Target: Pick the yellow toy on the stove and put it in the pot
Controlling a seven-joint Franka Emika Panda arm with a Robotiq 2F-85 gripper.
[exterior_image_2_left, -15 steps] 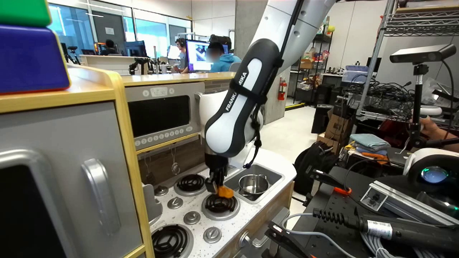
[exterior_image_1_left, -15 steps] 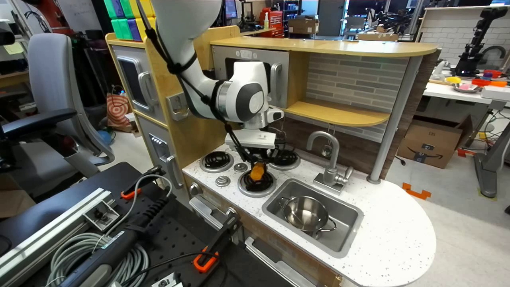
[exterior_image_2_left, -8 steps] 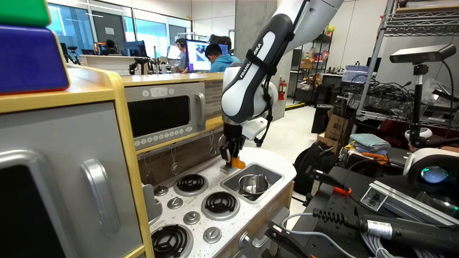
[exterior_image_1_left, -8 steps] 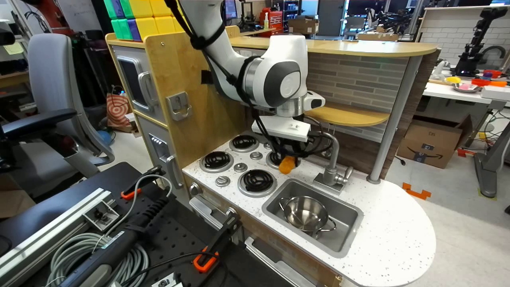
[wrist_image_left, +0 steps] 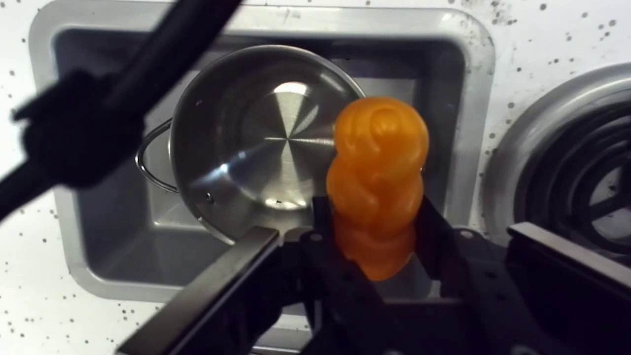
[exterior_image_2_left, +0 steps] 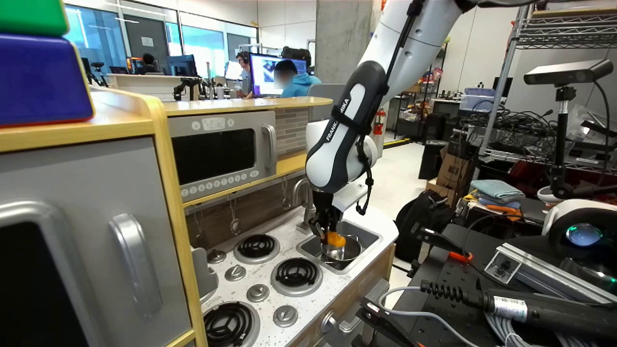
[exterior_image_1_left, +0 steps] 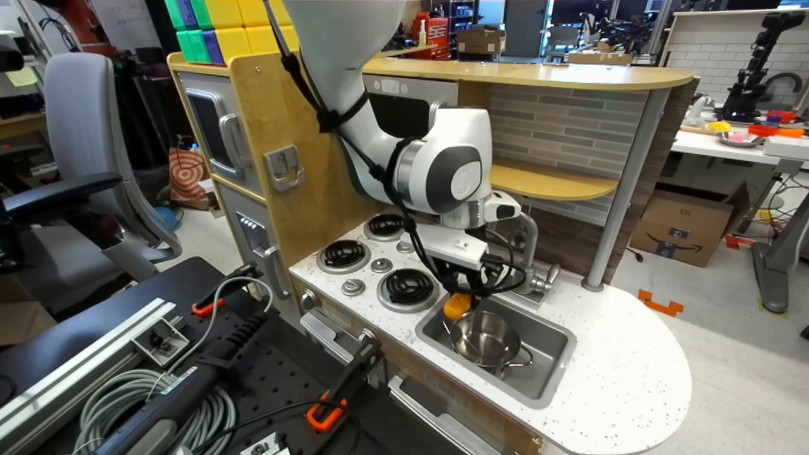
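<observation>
The yellow toy (wrist_image_left: 379, 153), glossy, orange and lobed like stacked balls, is gripped between the dark fingers (wrist_image_left: 436, 236) of the tool (wrist_image_left: 375, 219) and held over the sink basin (wrist_image_left: 394, 22), near the stove-side rim of the pot (wrist_image_left: 266, 138); whether it touches that rim cannot be told. The pot is round, of polished silver metal with looped wire handles (wrist_image_left: 139, 157), and stands inside the rectangular basin of duller grey metal. The white, speckled worktop (exterior_image_1_left: 619, 373) runs into the stove (exterior_image_1_left: 328, 284), whose burners (exterior_image_1_left: 407, 287) are black coils in silver rings. In the wrist view, a blurred dark cable (wrist_image_left: 153, 59) crosses the upper left, masking part of the basin; the toy hides part of the pot's right side, and one burner is cut off at the right border. In an exterior view, the tool's outline blends with dark cabling (exterior_image_1_left: 505, 287). The pot's mouth lies open left of the toy in the wrist view, a strip of basin floor shows beside its handle, and the faucet (exterior_image_1_left: 532, 243) rises near the tool.
</observation>
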